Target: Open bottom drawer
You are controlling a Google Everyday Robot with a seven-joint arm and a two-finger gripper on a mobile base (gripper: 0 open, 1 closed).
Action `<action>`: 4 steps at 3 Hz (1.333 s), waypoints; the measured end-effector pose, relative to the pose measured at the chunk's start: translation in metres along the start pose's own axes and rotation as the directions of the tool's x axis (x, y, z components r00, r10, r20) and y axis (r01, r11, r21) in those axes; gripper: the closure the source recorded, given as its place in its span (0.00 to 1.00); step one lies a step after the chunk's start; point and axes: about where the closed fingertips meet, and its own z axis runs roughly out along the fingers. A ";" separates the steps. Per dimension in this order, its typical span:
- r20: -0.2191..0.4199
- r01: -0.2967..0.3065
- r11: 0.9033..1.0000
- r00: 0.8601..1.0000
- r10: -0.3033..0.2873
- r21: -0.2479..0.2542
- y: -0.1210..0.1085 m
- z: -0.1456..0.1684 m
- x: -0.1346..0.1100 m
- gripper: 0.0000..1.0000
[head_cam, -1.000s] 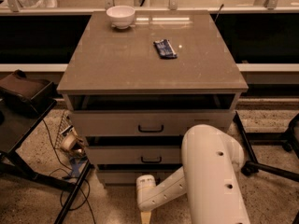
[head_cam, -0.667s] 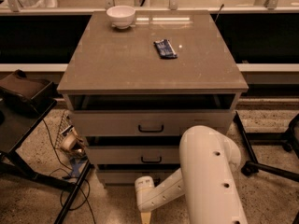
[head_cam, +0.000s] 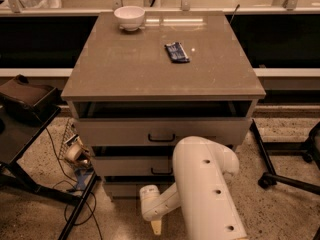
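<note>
The cabinet (head_cam: pixel 160 91) has three grey-beige drawer fronts stacked under its top. The bottom drawer (head_cam: pixel 121 188) is the lowest and shortest front; only its left part shows, and its handle is hidden behind my arm. The top drawer (head_cam: pixel 120 132) and middle drawer (head_cam: pixel 125 167) show small black bar handles. My white arm (head_cam: pixel 207 189) reaches down in front of the cabinet. The gripper (head_cam: pixel 156 227) hangs low at the frame's bottom edge, just below and in front of the bottom drawer.
A white bowl (head_cam: pixel 129 17) and a blue packet (head_cam: pixel 176 52) lie on the cabinet top. A black stand with a dark bag (head_cam: pixel 25 96) is at the left. Cables and tape rolls (head_cam: pixel 75 154) lie on the floor. A chair base (head_cam: pixel 285 176) is at the right.
My wrist and gripper have shifted slightly to the left in front of the bottom drawer. The drawers have not moved.
</note>
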 end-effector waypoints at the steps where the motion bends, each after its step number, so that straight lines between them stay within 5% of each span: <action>1: -0.046 0.025 1.000 0.999 -0.024 0.012 -0.011 0.010 -0.002 0.16; 4: -0.054 0.028 1.000 0.998 -0.028 0.011 -0.011 0.010 -0.001 0.95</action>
